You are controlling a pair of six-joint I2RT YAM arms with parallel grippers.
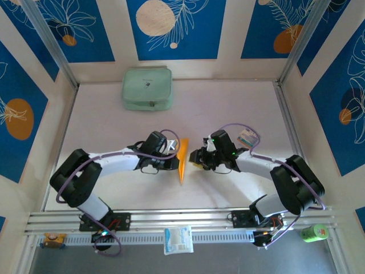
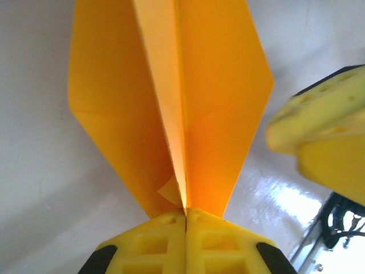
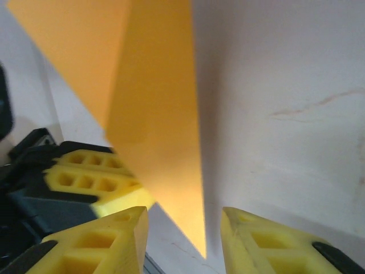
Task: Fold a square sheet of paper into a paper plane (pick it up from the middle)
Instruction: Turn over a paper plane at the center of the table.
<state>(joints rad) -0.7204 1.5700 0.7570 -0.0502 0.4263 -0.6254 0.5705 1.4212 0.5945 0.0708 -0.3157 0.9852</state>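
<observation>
Squarely in the middle of the top view, just above the two arm bases: the orange-yellow paper plane point(image 1: 182, 162), seen edge-on as a narrow sliver, broad end toward the top of the frame, point toward the bottom. Flanked by the left claw point(image 1: 173, 155) just to its left and the right claw point(image 1: 198, 158) just to its right, over the pale counter point(image 1: 228, 103). Left claw pressed together and pinching the plane: in the left wrist view, yellow pads point(image 2: 154, 242) shut tight at bottom centre with no gap, the centre crease rising straight out of their seam, both wings fanned toward the top edge. Right claw spread: in the right wrist view, two yellow fingers point(image 3: 108, 240) well apart along the bottom edge, with the plane's pointed end point(image 3: 154, 114) hanging in the gap between them, not gripped. Cannot tell whether that point brushes the left-hand finger, nor whether the plane touches the counter. Elsewhere in the top view: a pale green zipped pouch point(image 1: 147, 88) at upper centre, well apart from the plane; a small striped card point(image 1: 248, 137) just beside the right arm; a white-and-blue packet point(image 1: 178, 240) at bottom centre on the rail.
</observation>
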